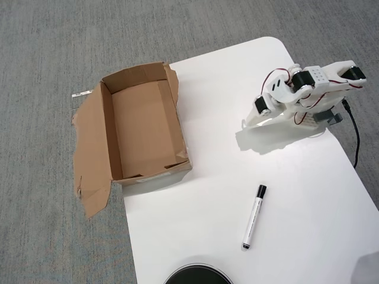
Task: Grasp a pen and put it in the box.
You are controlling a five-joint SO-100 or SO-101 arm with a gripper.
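The pen (pixel 254 216) is a slim white marker with a black cap. It lies on the white table (pixel 225 77) at the lower right, cap toward the far side, a little tilted. The box (pixel 146 124) is brown cardboard, open and empty. It sits at the table's left edge, with a wide torn flap (pixel 90 154) spread flat to its left. My arm (pixel 308 89) is folded at the upper right. Its gripper (pixel 249 121) points down-left, with the jaws together and nothing in them, well apart from the pen and the box.
A black round object (pixel 197 276) shows at the bottom edge of the table. A black cable (pixel 355 136) runs down from the arm's base at the right edge. Grey carpet (pixel 47 59) surrounds the table.
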